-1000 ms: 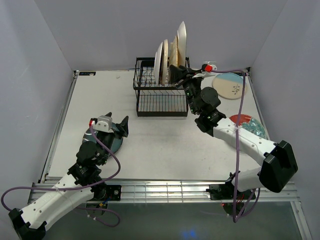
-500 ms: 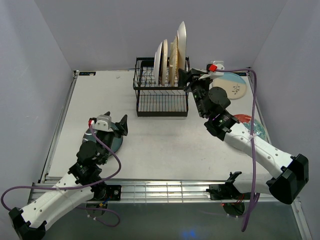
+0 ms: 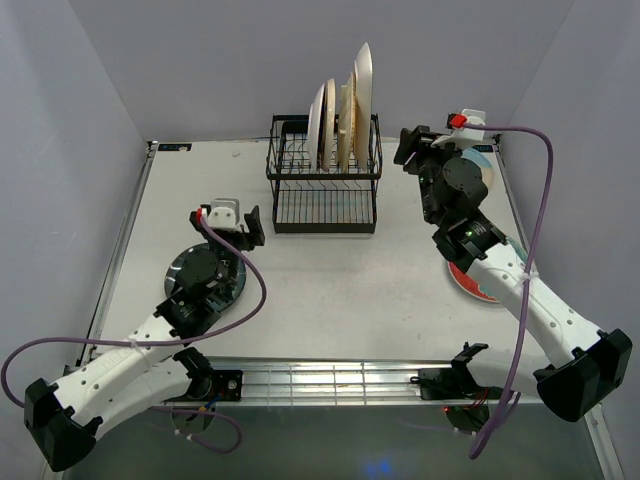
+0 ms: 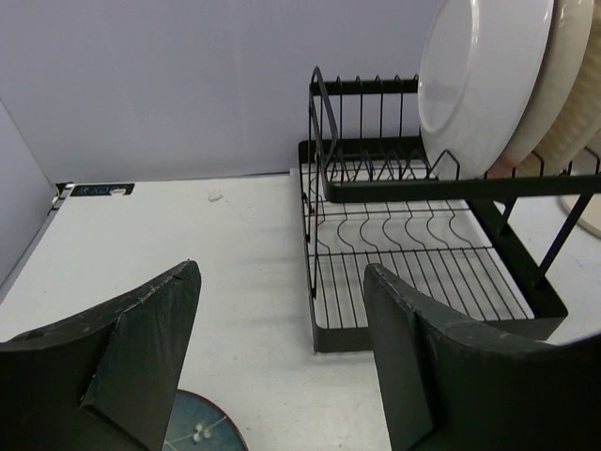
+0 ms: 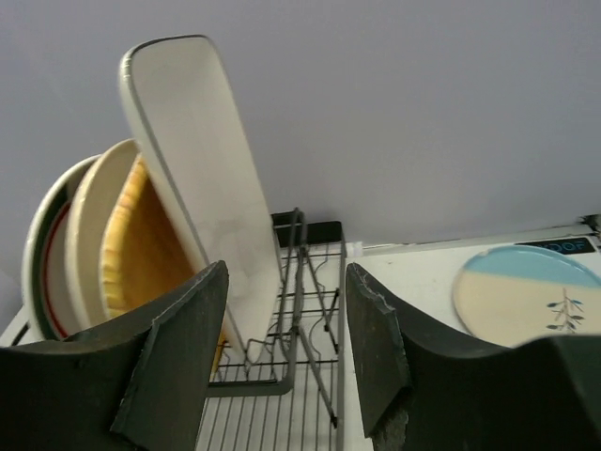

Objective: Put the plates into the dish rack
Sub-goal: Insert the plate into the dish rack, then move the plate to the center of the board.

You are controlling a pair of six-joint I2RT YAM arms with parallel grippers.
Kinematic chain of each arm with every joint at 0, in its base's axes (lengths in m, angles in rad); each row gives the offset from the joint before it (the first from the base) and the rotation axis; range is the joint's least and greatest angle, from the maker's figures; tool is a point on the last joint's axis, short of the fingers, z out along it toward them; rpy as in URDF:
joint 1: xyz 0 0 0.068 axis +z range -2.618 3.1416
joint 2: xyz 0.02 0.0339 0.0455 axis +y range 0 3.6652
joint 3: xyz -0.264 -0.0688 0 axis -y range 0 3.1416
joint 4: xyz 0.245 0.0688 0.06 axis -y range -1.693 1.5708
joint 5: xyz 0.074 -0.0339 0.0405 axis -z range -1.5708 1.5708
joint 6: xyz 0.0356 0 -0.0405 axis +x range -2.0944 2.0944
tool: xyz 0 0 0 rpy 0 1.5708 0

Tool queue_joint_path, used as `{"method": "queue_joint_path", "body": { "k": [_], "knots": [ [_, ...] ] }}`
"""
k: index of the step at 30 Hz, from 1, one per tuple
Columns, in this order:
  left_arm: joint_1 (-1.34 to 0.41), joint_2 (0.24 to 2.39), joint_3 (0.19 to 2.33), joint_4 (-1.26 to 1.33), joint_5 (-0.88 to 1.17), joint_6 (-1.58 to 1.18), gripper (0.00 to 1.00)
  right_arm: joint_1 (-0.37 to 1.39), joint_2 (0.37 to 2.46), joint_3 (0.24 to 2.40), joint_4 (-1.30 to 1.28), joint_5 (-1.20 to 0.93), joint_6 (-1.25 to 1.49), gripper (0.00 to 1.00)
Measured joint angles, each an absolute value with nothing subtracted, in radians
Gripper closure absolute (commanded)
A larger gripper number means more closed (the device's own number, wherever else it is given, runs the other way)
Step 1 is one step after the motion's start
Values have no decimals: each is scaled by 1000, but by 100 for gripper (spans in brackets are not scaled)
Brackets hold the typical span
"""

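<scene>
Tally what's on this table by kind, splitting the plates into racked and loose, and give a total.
Plates standing in the dish rack: 4 (white rounded-rectangle plate, yellow plate, cream plate, red-rimmed plate)
Plates lying flat on the table: 3 (dark teal plate, cream-and-blue plate, red-teal plate)
Dish racks: 1
Total: 8 things, 7 of them plates.

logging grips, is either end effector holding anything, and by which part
Nothing is held: the left end effector and right end effector are both open and empty.
</scene>
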State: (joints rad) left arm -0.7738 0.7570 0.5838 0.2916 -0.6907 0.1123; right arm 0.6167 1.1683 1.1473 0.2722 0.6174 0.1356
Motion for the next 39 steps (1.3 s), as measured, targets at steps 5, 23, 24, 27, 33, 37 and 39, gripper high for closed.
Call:
{"method": "queue_joint_path", "body": {
  "k": [5, 23, 24, 27, 33, 37, 39],
  "knots": [
    [-770, 773, 652, 293, -680, 105, 18, 481, 1151, 1127, 228, 569, 174, 40],
    [-768, 409, 329, 451, -534, 167, 9, 240, 1464, 1188, -44, 463, 221, 36],
    [-768, 414, 329, 455, -534, 168, 9, 233, 1480, 1190, -49, 459, 220, 35],
    [-768, 426, 329, 456, -533, 169, 9, 220, 1531, 1196, -60, 441, 215, 33],
    [-768, 411, 329, 456, -522, 174, 6, 216, 1634, 1225, -59, 397, 162, 23],
    [-768, 393, 329, 456, -513, 176, 6, 216, 1716, 1289, -71, 388, 96, 22],
    [-768, 388, 329, 456, -508, 176, 6, 213, 1765, 1342, -75, 386, 61, 21]
  ]
}}
